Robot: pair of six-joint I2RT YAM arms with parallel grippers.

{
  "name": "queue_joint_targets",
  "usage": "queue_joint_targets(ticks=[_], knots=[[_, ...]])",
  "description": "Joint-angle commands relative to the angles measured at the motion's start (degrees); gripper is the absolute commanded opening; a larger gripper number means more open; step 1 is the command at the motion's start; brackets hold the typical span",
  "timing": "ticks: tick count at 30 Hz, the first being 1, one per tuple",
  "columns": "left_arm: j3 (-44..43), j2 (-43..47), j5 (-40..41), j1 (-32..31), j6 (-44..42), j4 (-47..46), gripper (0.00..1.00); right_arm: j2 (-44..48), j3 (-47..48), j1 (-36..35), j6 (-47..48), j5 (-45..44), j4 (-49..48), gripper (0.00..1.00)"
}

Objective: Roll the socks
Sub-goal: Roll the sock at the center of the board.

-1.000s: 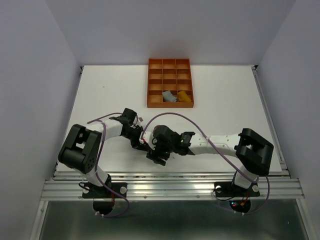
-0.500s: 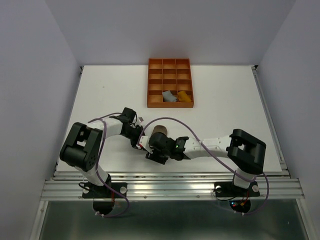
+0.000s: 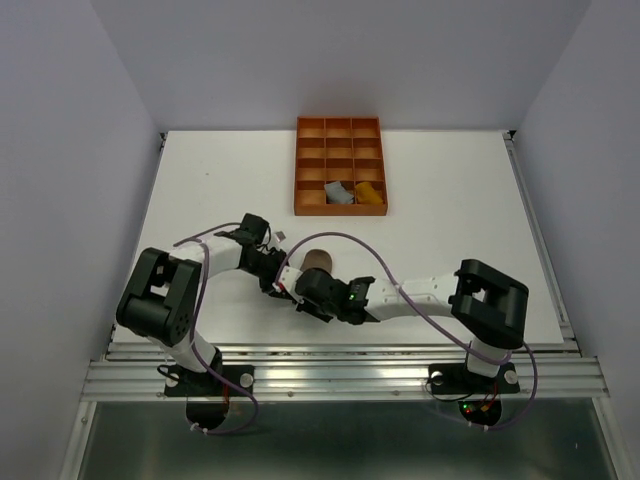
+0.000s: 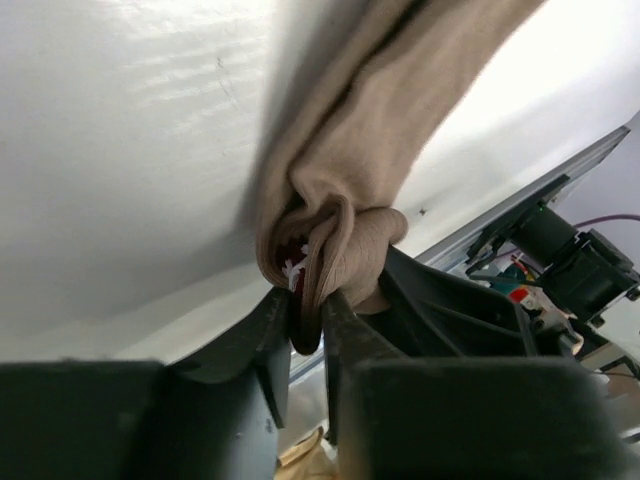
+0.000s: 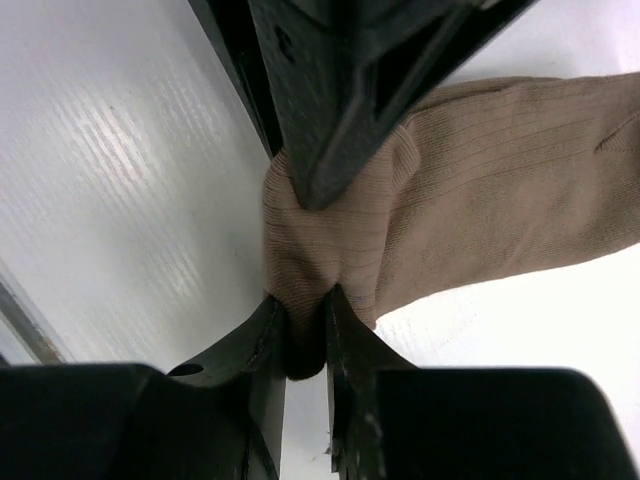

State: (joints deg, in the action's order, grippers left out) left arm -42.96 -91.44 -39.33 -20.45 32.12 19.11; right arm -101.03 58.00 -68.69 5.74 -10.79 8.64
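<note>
The taupe-brown sock (image 3: pixel 320 262) lies bunched on the white table between my two arms. In the left wrist view its folded cuff (image 4: pixel 318 262), showing maroon-white stripes inside, sits between the jaws of my left gripper (image 4: pixel 308 305), which pinch one fold. My right gripper (image 5: pixel 305 315) is shut on a fold of the same sock (image 5: pixel 480 190), right beside the left gripper's fingers (image 5: pixel 340 90). From above, the left gripper (image 3: pixel 283 280) and right gripper (image 3: pixel 306 291) meet at the sock's near end. A grey sock (image 3: pixel 338 193) and a mustard yellow sock (image 3: pixel 369 193) sit rolled in the tray.
The orange compartmented tray (image 3: pixel 297 170) stands at the back middle of the table. The table's near edge and metal rail (image 3: pixel 340 365) run just short of the grippers. Purple cables loop over both arms.
My right gripper has moved down onto the sock's near end and closed on a fold. The left gripper stays at the cuff, its jaws slightly wider. The sock now shows beyond the right wrist.
</note>
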Motion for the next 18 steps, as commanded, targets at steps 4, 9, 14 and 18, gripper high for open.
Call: queue_joint_targets(ticks=[4,9,14,18], knots=[[-0.1,8.8,5.5,0.1,-0.2,0.9,0.35,2.2,-0.3,1.6,-7.0,10.2,7.0,0.01],[0.9,13.6,11.5,0.1,2.2,0.8,0.46,1.9,2.4,3.0,-11.8,18.1,7.9,0.01],[2.8,16.3,14.1,0.1,3.2,1.3,0.46,0.0,4.8,8.7,-15.0,25.1,8.9,0.01],[4.8,19.3,16.1,0.2,4.9,1.2,0.46,-2.4,7.5,14.8,-16.8,35.4,10.3,0.01]])
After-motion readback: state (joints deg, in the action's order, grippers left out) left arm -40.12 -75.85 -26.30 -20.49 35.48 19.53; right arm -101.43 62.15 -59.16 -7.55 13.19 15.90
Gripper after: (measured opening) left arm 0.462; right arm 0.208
